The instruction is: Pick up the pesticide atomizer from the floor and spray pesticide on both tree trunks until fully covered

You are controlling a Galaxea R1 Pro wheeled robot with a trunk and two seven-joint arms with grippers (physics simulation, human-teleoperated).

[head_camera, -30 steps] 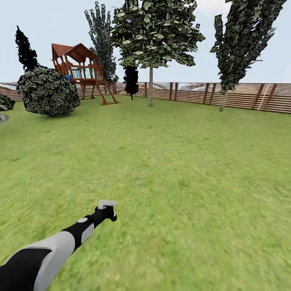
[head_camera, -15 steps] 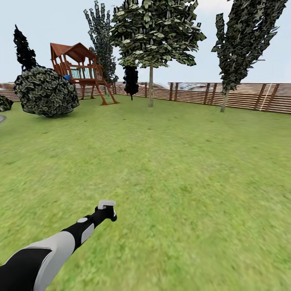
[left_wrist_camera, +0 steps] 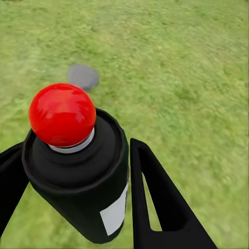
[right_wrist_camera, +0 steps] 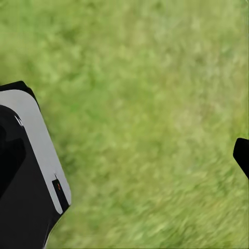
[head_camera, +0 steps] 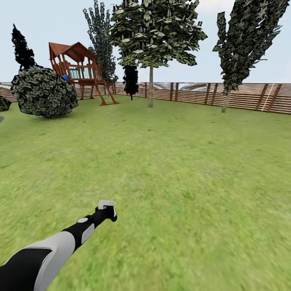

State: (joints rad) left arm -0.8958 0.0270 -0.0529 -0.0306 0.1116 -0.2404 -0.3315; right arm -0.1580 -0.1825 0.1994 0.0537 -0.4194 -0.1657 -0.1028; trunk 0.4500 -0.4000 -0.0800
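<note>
You are carrying the pesticide atomizer [left_wrist_camera: 78,171] clamped in your left gripper [left_wrist_camera: 78,197], heading for the far tree trunk [head_camera: 150,87] to spray it.

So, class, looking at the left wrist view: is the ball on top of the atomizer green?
No: the ball on top of the pesticide atomizer held in the left gripper is bright red.

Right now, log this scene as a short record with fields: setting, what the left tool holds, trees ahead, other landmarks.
setting: grass lawn ringed by a slatted wooden fence
left tool: shut on the pesticide atomizer, black body, red top
right tool: open and empty
tree ahead: broad-canopy tree, trunk bare, standing by the fence
second tree: tree at right with slanted trunk
landmarks: wooden playset, round bush
</note>
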